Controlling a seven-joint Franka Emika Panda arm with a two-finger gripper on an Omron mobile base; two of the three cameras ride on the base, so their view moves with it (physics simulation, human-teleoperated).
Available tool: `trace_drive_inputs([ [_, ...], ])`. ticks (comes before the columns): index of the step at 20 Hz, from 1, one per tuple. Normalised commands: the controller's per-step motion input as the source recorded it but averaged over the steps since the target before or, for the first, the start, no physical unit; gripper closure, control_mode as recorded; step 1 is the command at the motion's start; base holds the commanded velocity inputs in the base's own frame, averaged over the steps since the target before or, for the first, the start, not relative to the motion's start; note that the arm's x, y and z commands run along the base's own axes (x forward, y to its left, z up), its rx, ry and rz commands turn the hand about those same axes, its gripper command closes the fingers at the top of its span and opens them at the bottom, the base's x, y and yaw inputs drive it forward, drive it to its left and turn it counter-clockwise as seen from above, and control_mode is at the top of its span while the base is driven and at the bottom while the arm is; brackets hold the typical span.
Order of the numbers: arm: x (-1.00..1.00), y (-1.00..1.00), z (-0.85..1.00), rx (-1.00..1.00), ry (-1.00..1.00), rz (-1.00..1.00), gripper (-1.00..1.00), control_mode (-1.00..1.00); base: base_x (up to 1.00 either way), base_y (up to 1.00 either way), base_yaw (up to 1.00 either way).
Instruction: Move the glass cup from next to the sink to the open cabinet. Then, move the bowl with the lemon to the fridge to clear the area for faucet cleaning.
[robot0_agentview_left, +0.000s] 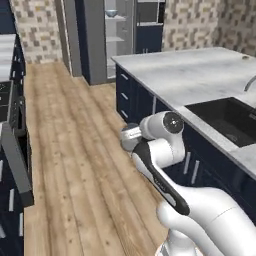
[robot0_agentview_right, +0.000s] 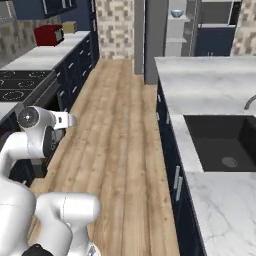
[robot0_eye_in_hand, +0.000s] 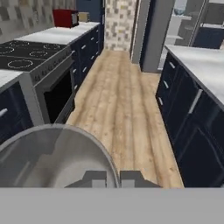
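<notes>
In the hand view my gripper (robot0_eye_in_hand: 113, 178) is shut on the thin rim of the glass cup, a wide grey-white round shape at the lower left. The lemon is out of view. The arm is folded close to the base, with the gripper (robot0_agentview_left: 125, 136) over the wooden floor beside the island. The open fridge (robot0_agentview_left: 117, 35) (robot0_agentview_right: 177, 30) (robot0_eye_in_hand: 183, 22) stands far ahead at the end of the aisle, its white shelves showing. To the right, the black sink (robot0_agentview_left: 227, 120) (robot0_agentview_right: 225, 142) lies in the marble counter, with the faucet (robot0_agentview_left: 250, 82) (robot0_agentview_right: 250, 102) at its far edge.
A wooden-floor aisle (robot0_eye_in_hand: 127, 100) runs ahead between a stove (robot0_eye_in_hand: 26, 57) with an oven on the left and the navy island cabinets (robot0_eye_in_hand: 183, 109) on the right. A red appliance (robot0_agentview_right: 47, 35) sits on the far left counter. A small bowl (robot0_agentview_left: 111, 13) rests on the fridge's top shelf.
</notes>
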Motion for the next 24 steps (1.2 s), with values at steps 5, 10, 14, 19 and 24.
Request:
trace_drive_inputs([
  [5,0.0,0.0,0.0,0.0,0.0,0.0,1.0,1.0,0.24,-0.11,0.69],
  [10,0.0,0.0,0.0,0.0,0.0,0.0,1.0,1.0,-0.45,0.0,0.88],
  [14,0.0,0.0,0.0,0.0,0.0,0.0,1.0,1.0,-0.32,-0.02,0.91],
  [19,0.0,0.0,0.0,0.0,0.0,0.0,1.0,1.0,-0.07,0.0,0.96],
  [24,0.0,0.0,0.0,0.0,0.0,0.0,1.0,1.0,-0.07,0.0,0.96],
])
